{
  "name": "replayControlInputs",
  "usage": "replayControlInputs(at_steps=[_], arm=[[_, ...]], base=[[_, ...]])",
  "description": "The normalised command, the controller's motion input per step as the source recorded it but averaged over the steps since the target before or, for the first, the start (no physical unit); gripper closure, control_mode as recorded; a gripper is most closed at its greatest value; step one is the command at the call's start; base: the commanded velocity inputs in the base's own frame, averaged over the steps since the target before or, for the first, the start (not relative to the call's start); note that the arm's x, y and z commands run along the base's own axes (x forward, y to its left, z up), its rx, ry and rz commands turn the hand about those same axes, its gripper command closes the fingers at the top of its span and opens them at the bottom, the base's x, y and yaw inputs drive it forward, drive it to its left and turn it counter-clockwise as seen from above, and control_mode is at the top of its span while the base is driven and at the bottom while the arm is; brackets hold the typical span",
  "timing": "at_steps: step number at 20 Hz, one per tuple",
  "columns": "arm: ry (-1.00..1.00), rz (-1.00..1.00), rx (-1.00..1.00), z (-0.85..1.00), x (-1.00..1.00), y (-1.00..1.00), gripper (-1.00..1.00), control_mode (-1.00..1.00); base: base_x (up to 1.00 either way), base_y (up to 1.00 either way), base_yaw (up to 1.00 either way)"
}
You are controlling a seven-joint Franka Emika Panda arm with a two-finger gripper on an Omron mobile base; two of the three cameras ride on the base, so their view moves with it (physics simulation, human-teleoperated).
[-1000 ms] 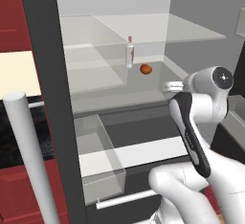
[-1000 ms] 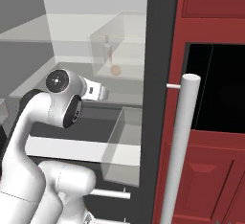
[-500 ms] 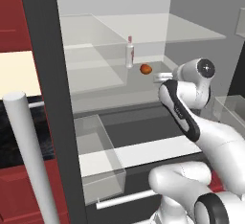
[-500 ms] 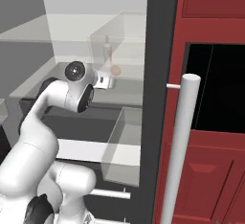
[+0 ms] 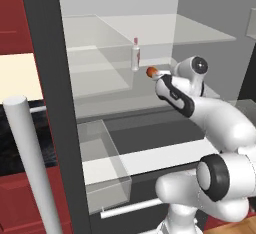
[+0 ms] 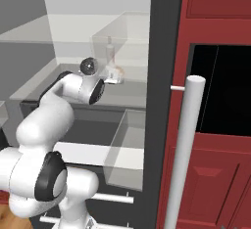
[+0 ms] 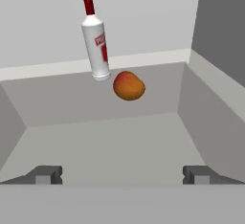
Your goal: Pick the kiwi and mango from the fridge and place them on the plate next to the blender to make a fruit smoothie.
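Observation:
The mango, a small orange-red fruit, lies on a glass shelf inside the open fridge, just in front of a red-capped white bottle. From the base views the mango peeks out past the hand. My gripper is open, its two dark fingertips spread wide, with bare shelf between them. It is inside the fridge, a short way in front of the mango and apart from it. The kiwi, plate and blender are out of view.
The bottle stands upright behind the mango. Clear bins sit below the shelf, and another glass shelf is above. The fridge's grey bar handle and door edge stand close by. Red cupboards flank the fridge.
My arm has reached forward and up into the fridge, bringing the hand onto the mango's shelf level and close to the fruit. The gripper has stayed open. Mango and bottle have not moved.

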Motion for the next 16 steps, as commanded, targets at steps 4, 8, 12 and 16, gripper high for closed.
replayControlInputs(at_steps=[4,8,12,16], arm=[[0.04,0.0,0.02,-0.06,0.78,-0.02,-1.0,-1.0],[0.04,0.0,0.01,-0.24,0.66,-0.04,-1.0,-1.0],[0.07,0.0,0.0,-0.3,0.57,0.0,-1.0,-1.0],[0.03,0.0,0.0,-0.18,0.65,0.0,-1.0,-1.0]], base=[[0.0,0.0,0.0],[0.0,0.0,0.0],[0.0,0.0,0.0],[0.0,0.0,0.0]])
